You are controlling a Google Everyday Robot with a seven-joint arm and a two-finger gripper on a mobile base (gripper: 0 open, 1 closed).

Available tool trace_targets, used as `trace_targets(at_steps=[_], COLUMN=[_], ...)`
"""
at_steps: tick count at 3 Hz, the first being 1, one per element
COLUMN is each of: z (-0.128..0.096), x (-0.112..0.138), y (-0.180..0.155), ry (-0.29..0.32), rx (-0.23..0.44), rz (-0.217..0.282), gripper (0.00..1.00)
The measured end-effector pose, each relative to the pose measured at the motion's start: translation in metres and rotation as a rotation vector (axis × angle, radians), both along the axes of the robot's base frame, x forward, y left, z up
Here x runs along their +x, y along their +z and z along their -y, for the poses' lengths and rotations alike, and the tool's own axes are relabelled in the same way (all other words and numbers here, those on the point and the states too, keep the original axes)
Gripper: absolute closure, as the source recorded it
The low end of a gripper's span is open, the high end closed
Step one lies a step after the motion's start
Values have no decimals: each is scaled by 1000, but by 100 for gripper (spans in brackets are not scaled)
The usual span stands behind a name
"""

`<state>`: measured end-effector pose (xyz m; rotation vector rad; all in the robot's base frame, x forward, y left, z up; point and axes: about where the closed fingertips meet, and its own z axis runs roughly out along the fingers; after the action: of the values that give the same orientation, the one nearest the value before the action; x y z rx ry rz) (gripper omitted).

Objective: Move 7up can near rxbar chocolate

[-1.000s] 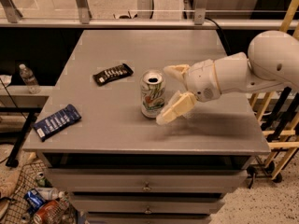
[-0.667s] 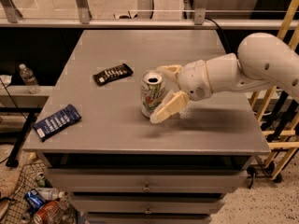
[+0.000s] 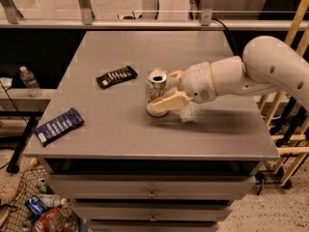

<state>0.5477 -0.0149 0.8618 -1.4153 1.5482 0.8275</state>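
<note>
One 7up can, one rxbar chocolate and one blue bar lie on the desk. The can stands mid-desk, apart from the rxbar, with the claw closing around it. A second ago the claw sat farther right, and the can has since edged toward the far edge.

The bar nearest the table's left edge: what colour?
The bar is blue with white lettering, camera view; end effector at the 7up can.

Upright 7up can, top open, apparently being clasped by the claw, near flat dark rxbar chocolate.
</note>
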Motion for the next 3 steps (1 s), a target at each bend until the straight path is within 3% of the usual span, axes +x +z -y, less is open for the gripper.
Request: trace_targets(at_steps=[1,2,3], z=[4,39,92], x=[1,7,16], y=[2,20,45], ry=[-16,-107,-205], rx=[1,8,-5], rz=[3,27,58], gripper=[72,95,100])
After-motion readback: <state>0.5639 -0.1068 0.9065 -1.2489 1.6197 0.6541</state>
